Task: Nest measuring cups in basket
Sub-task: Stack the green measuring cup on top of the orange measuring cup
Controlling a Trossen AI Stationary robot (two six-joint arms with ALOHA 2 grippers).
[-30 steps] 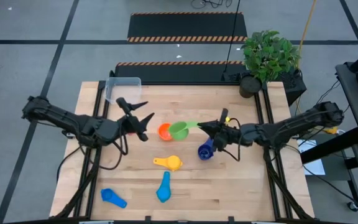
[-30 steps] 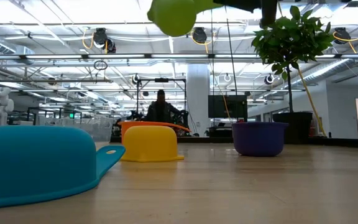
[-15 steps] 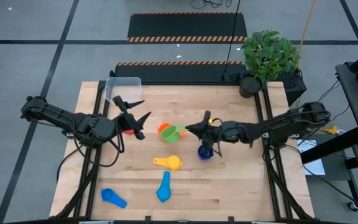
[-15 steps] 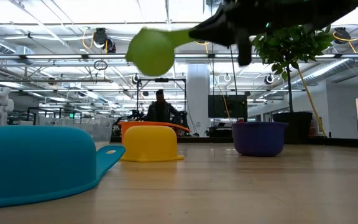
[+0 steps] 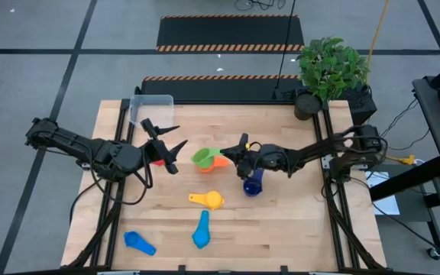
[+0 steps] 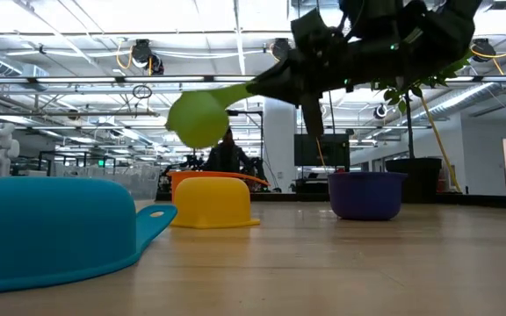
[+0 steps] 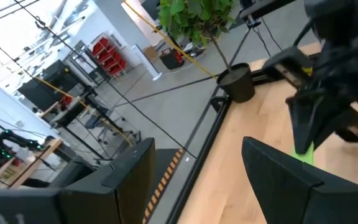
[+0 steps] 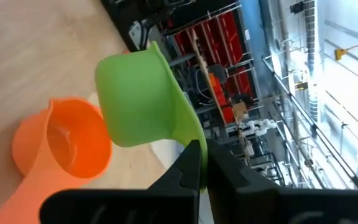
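Fingers of the right gripper [image 5: 231, 155] are pinched tight on the handle of the green measuring cup [image 5: 203, 157], and from where I stand that cup hangs clear of the wood, its bowl tipped and hovering right over the orange measuring cup [image 5: 217, 161]. The right wrist view shows it plainly: the green bowl is just above and beside the orange one, whose open mouth faces up from the table [image 5: 296, 221]. In the low view the green cup floats well above the tabletop, with the dark arm reaching in behind it.

Just beside that gripper, toward the near edge, sits the navy measuring cup [image 5: 252, 185]. Nearer still lies the yellow measuring cup [image 5: 208, 200], and beyond it two light blue measuring cups, one [image 5: 201, 230] near the table's front middle and one [image 5: 138, 242] toward the front left corner.

The left gripper [image 5: 170, 147] hovers left of the orange cup with its fingers spread wide, holding nothing; something red [image 5: 157, 160] shows just under it.

The basket [image 5: 150, 111] rests at the far left corner, well apart from every cup. A potted plant [image 5: 329, 70] stands off the far right corner.
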